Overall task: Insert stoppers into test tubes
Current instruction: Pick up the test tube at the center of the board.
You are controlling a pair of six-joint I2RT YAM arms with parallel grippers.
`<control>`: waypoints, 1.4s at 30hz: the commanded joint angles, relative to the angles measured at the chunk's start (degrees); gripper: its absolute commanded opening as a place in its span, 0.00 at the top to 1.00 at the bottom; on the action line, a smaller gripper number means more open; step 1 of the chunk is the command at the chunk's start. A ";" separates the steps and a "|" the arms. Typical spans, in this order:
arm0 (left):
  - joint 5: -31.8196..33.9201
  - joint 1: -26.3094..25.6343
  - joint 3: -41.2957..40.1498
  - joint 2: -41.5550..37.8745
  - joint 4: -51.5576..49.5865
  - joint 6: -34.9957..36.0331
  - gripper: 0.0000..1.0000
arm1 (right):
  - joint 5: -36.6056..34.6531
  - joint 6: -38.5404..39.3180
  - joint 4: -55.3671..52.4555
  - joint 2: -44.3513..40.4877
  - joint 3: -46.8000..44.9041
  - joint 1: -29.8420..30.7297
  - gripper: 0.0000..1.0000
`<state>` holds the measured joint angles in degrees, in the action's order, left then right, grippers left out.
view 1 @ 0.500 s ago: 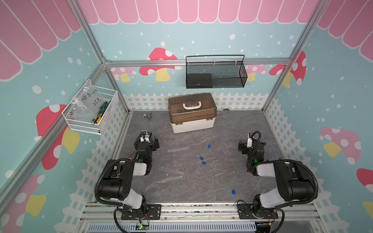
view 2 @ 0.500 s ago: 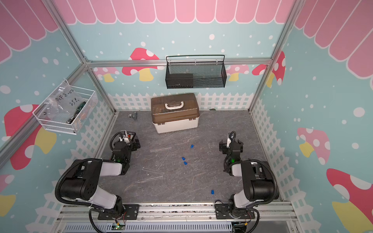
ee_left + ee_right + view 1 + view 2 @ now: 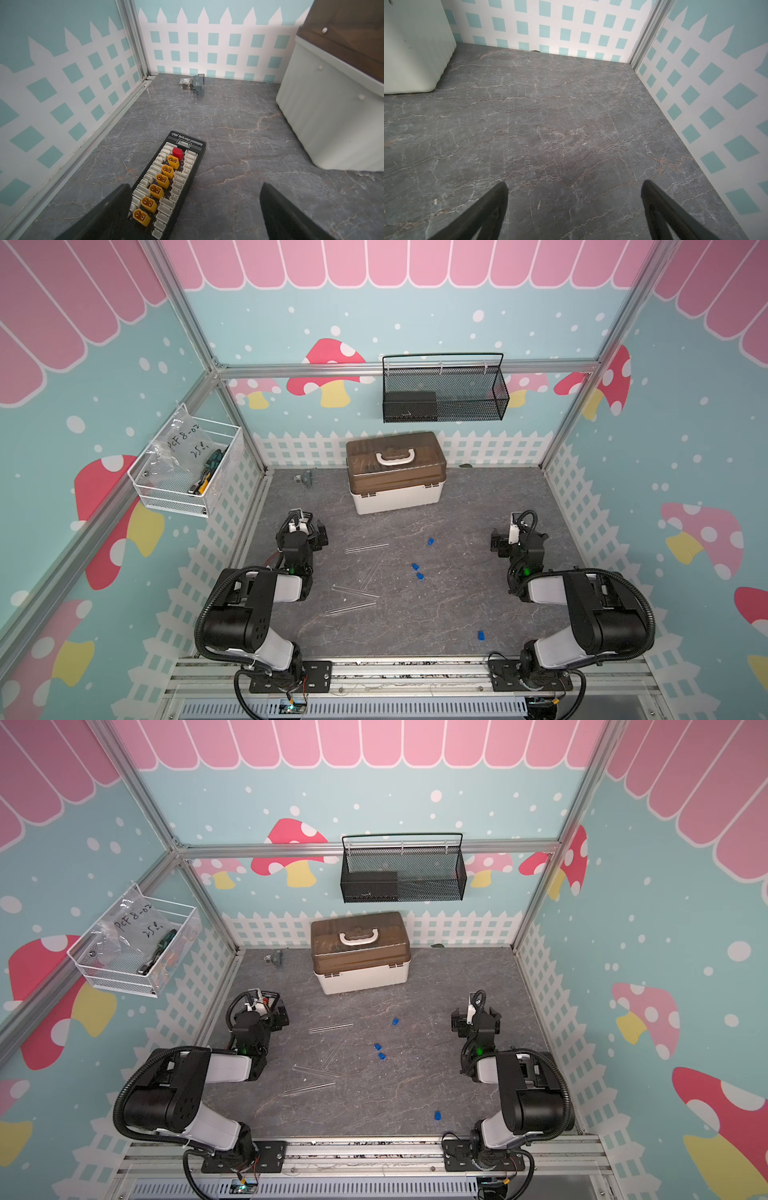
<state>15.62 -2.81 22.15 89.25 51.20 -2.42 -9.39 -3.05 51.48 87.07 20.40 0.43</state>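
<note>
Several clear test tubes lie flat on the grey floor left of centre in both top views, one of them (image 3: 366,548) farthest back and another (image 3: 309,1088) nearest the front. Several blue stoppers are scattered to their right: one (image 3: 430,541) toward the back, a pair (image 3: 417,571) in the middle, one (image 3: 481,635) near the front. My left gripper (image 3: 304,527) rests by the left wall, well apart from the tubes. It is open (image 3: 193,187), with nothing held. My right gripper (image 3: 515,536) rests by the right wall, open (image 3: 575,185) over bare floor. Neither wrist view shows tubes or stoppers.
A black board with yellow connectors (image 3: 172,182) lies on the floor by the left gripper's finger. A white toolbox with a brown lid (image 3: 395,470) stands at the back centre. A small grey relay (image 3: 195,85) sits in the back left corner. Wire baskets (image 3: 444,389) (image 3: 187,468) hang on the walls.
</note>
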 commanded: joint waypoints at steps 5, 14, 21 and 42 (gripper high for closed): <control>-0.49 0.00 0.17 -1.10 -0.25 -1.01 0.00 | 0.33 0.66 0.92 0.26 0.26 0.10 0.01; -0.41 -0.01 0.16 -1.10 -0.24 -0.97 0.01 | 0.47 0.67 0.83 0.25 0.32 0.10 0.01; 0.43 0.00 -2.02 -1.51 3.90 -1.26 0.01 | -0.02 0.63 1.95 -2.08 -1.14 0.11 0.05; -15.69 -0.96 5.25 -29.67 -33.74 9.42 0.17 | 7.04 -11.78 -40.07 -27.28 14.73 0.10 0.11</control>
<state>8.75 -3.49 24.12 61.32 31.88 1.98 -6.85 -12.80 19.44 60.34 33.04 0.43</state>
